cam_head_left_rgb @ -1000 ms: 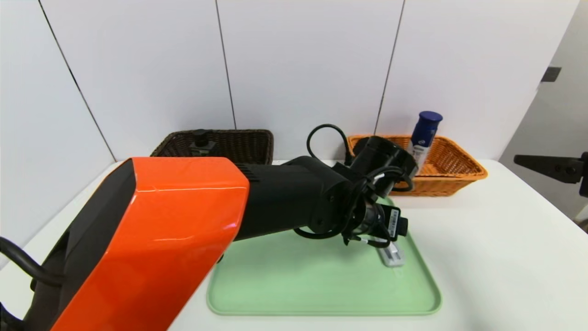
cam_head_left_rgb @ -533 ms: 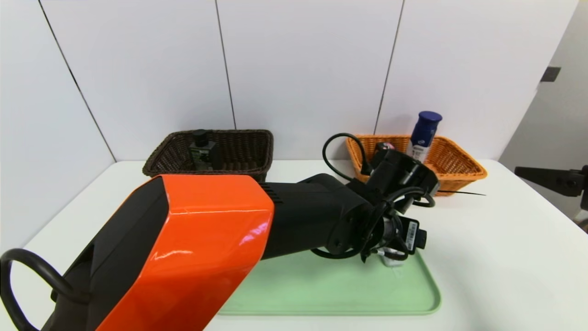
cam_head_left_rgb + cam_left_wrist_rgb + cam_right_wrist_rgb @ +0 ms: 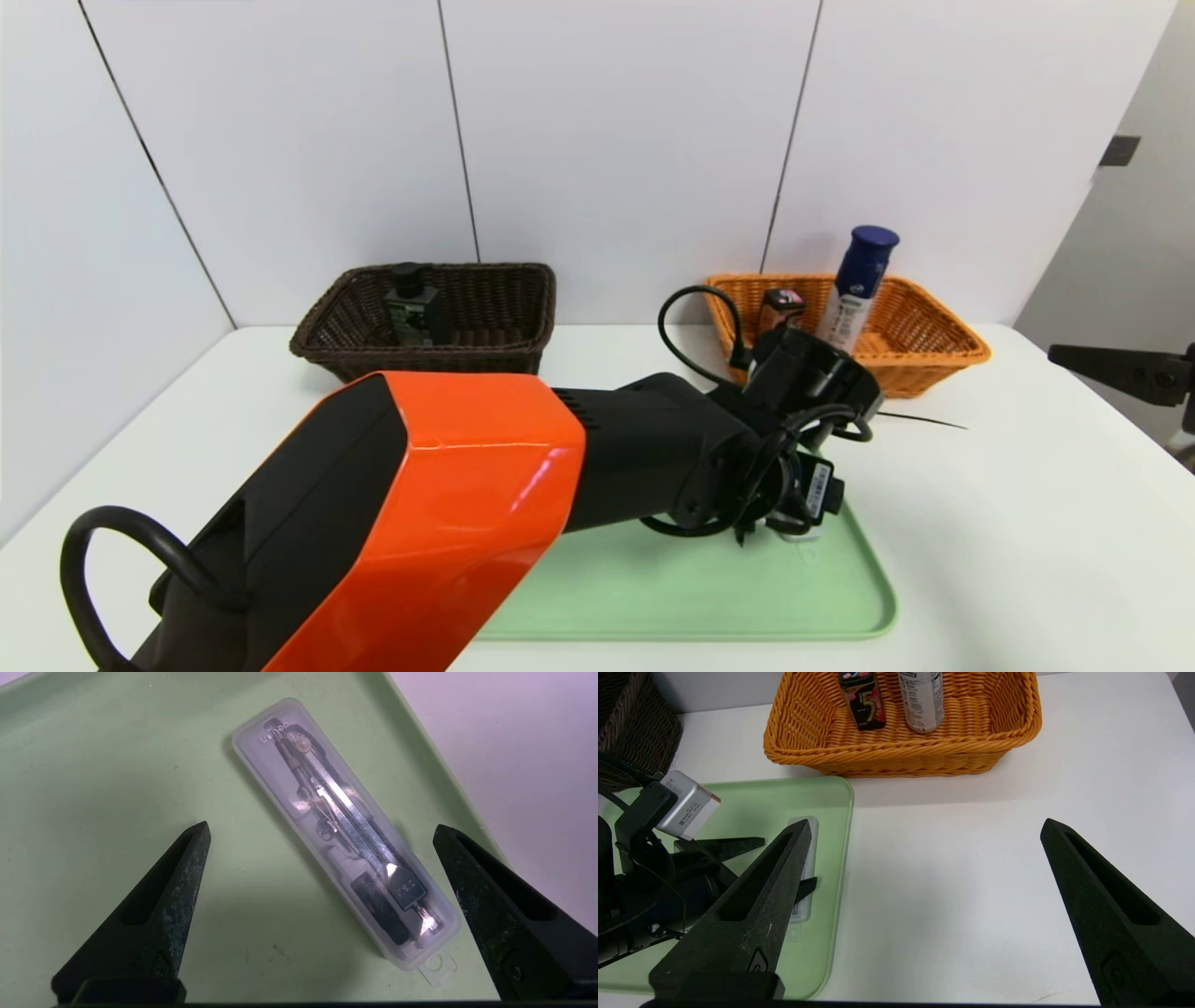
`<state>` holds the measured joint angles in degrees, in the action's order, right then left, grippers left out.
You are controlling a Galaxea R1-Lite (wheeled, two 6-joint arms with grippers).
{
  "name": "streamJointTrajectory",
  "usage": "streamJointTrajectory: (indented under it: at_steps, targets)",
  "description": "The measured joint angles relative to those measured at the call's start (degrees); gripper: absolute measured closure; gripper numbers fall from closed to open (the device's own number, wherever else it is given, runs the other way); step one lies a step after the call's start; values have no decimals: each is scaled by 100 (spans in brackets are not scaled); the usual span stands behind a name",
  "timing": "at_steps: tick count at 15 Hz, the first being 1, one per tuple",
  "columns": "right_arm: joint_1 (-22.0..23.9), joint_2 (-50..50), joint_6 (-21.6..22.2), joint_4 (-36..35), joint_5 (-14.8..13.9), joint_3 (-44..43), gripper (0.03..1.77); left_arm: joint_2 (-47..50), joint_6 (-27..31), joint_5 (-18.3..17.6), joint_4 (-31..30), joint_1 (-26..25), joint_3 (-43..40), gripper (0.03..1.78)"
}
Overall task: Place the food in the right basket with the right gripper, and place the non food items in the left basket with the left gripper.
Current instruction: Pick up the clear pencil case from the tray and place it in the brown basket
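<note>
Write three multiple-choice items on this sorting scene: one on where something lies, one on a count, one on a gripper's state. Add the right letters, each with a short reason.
1. Where is the clear case?
A. in the dark brown basket
B. on the green tray
C. on the bare table

2. How many items stand in the orange basket?
A. none
B. two
C. four

3. How does the left gripper stand?
A. open, with the case between its fingers, untouched
B. shut on the case
C. shut, empty

Answers:
1 B: the case lies flat on the green tray, near its edge.
2 B: the white bottle and the small dark box stand inside it.
3 A: the left wrist view shows both fingers spread wide, clear of the case.
</note>
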<state>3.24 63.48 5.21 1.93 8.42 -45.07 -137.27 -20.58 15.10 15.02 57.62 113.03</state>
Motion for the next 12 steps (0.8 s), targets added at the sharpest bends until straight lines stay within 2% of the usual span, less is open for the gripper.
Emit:
streamJointTrajectory:
  at_steps: [12]
  targets:
    - [4, -22, 2, -6, -5, 76, 11, -215, 308, 297, -162, 12, 1, 12]
